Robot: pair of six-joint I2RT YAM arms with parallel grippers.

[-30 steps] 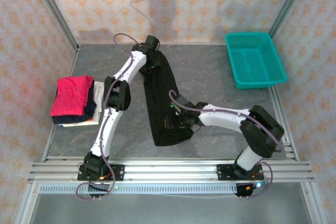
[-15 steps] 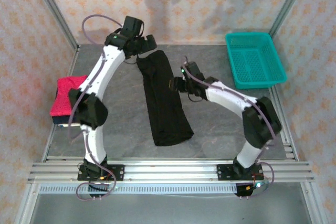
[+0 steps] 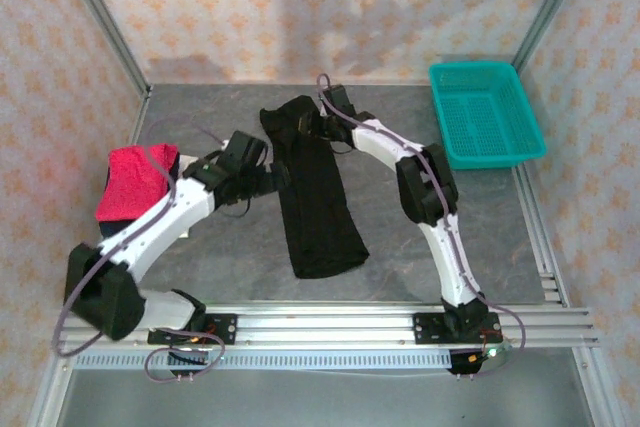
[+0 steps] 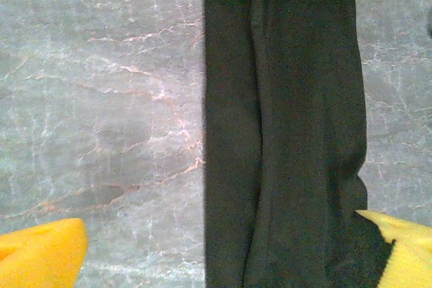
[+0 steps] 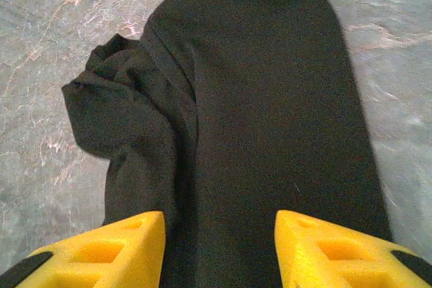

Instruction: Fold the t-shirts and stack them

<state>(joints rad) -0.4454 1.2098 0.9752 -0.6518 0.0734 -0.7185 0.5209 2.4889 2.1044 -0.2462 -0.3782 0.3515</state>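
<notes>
The black t-shirt [image 3: 318,202] lies on the table folded lengthwise into a long narrow strip [image 4: 290,133], its far end bunched up [image 5: 128,99]. My left gripper [image 3: 268,179] hovers at the strip's left edge near its middle. Its jaws [image 4: 223,254] are wide open, with one yellow fingertip [image 4: 40,257] over bare table and the other over the cloth. My right gripper [image 3: 308,127] is over the far end of the strip. It is open [image 5: 219,251], with cloth below the fingers and nothing pinched. The crimson-pink t-shirt [image 3: 133,180] sits folded on a pile at the left.
A teal mesh basket [image 3: 487,112] stands at the back right corner. The grey marble table [image 3: 400,237] is bounded by metal frame rails at the front and sides. The left arm's elbow lies low near the front left.
My left arm let go of the strip's far end, opened wide and swung back to its middle left edge. My right gripper moved up from the strip's middle to its far end.
</notes>
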